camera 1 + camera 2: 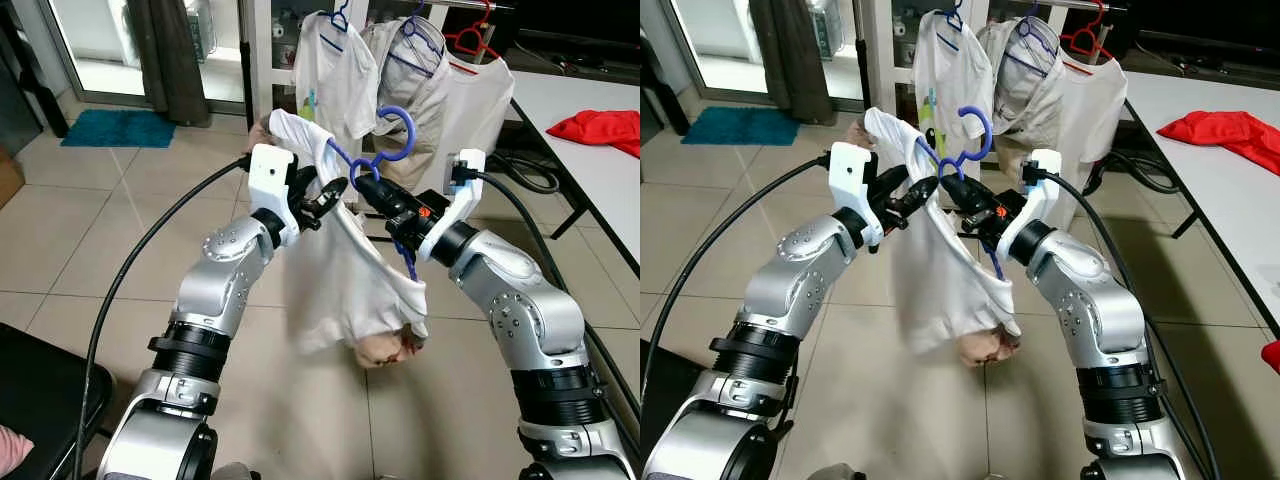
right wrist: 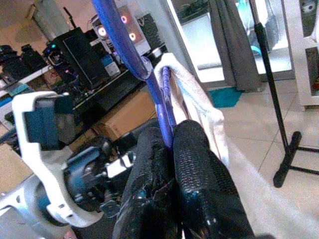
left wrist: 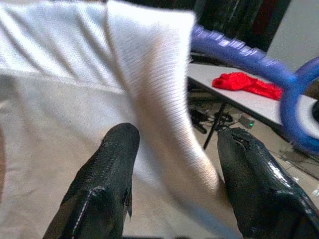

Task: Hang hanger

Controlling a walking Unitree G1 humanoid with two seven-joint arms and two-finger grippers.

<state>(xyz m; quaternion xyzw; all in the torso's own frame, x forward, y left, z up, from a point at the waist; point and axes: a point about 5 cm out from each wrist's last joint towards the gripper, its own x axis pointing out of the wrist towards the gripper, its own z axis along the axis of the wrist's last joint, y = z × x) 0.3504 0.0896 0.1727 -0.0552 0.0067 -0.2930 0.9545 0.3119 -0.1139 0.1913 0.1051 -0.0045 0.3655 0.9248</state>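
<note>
Tiled floor below, blue hanger (image 1: 385, 150) pinched in right tool (image 1: 368, 192), left tool (image 1: 330, 195) spread around white shirt (image 1: 345, 270).

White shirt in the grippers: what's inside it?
A blue hanger runs inside the white shirt; its hook sticks out above the collar. The right gripper pinches its wire. The left gripper is open around a fold. The hanger's shoulders are covered.

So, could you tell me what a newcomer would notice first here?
A white shirt on a blue hanger held up between both arms. The right gripper is shut on the hanger; the left gripper is open around the shirt's edge. Behind, more shirts hang on a rack.
</note>
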